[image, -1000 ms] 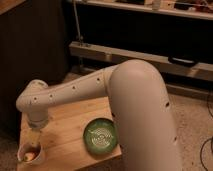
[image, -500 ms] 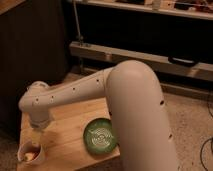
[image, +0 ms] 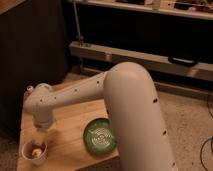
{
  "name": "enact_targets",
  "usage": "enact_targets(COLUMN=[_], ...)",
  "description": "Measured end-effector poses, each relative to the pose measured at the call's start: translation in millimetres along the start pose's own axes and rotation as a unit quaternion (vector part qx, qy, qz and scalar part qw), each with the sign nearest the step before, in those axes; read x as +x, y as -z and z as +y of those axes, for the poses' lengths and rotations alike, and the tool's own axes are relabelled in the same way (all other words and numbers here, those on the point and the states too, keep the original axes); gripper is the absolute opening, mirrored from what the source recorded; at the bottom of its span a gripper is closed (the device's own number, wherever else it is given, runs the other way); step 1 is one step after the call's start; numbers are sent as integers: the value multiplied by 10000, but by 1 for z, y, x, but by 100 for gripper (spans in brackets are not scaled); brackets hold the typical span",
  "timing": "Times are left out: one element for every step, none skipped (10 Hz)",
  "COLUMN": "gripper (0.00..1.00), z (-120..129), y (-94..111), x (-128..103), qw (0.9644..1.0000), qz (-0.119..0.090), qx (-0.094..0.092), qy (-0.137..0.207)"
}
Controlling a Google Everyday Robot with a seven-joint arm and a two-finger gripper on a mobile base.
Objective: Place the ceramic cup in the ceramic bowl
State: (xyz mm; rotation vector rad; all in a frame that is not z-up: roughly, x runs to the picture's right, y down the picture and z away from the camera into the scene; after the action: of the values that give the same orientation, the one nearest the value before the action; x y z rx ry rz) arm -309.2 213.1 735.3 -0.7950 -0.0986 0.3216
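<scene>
With the gripper (image: 38, 141) poised just over the ceramic cup (image: 34, 154) at the near left corner of the table (image: 72, 125), its hold something we cannot tell, we should clamp the rim squarely, lift straight up, then carry it right to the ceramic bowl (image: 101, 136).

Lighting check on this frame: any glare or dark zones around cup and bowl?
Camera view: dim, warm light; background beyond the table is near black. The ceramic bowl has a soft sheen, no blown-out glare. The claw sits at the mouth of the ceramic cup, lower left, both evenly lit.
</scene>
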Motion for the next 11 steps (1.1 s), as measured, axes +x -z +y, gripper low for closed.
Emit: enact_targets(gripper=[53, 43, 33, 23, 15, 4, 0, 0, 0, 0, 0], z=[0, -1, 0, 0, 1, 2, 3, 5, 10, 13, 17], y=[-1, -1, -2, -1, 1, 7, 17, 32, 56, 75, 99], x=[0, -1, -1, -2, -2, 1, 3, 5, 6, 7, 7], qw=[10000, 10000, 9999, 9999, 9998, 9997, 9996, 9991, 9983, 9976, 9965], qz=[-23, -48, -70, -89, -121, -175, -228, -286, -345, -371, -396], qx=[26, 34, 24, 30, 44, 83, 165, 307, 471, 591, 734], qy=[25, 57, 87, 110, 126, 120, 87, 78, 59, 48, 31])
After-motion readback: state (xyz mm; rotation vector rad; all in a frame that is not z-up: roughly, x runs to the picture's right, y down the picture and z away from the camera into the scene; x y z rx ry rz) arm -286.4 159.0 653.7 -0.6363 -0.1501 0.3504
